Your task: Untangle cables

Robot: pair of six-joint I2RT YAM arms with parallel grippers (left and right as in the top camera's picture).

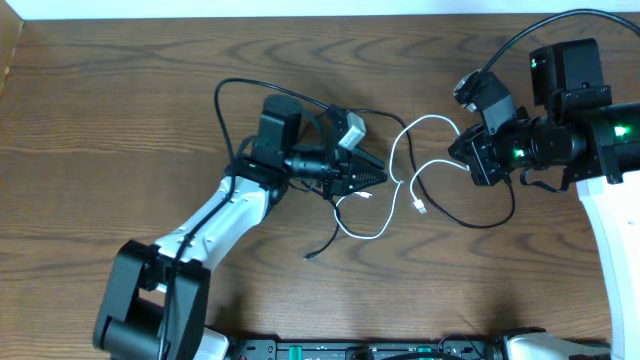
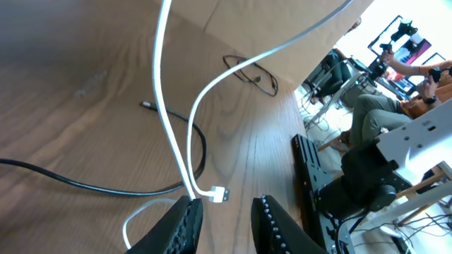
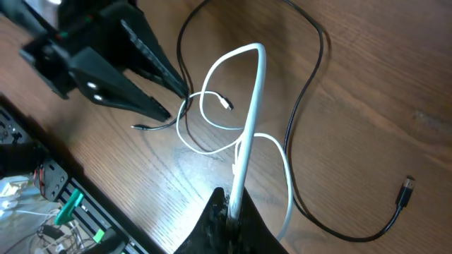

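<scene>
While both arms reach toward the middle of a wooden table (image 1: 120,120), we see two thin cables lying tangled between them.

From overhead, we find the right gripper (image 1: 457,152) toward 2 o'clock, pointing to 9 o'clock, its jaws pressed together on the white cable (image 1: 425,119). That cable runs toward 9 o'clock, then loops down toward 6 o'clock, with one plug (image 1: 420,208) lying loose on the wood. The left gripper (image 1: 380,178), just left of centre, points to 3 o'clock. Its jaws stand slightly apart with nothing between them, and the white cable is just beyond the fingertips. The black cable (image 1: 478,227) crosses the white loops and curves toward 4 o'clock. One black end (image 1: 310,257) lies at 7 o'clock from the left gripper. An equipment rail (image 1: 350,350) lines the table's 6 o'clock edge. The left wrist view shows seated people (image 2: 381,106) and a screen (image 2: 402,39) beyond the table.
</scene>
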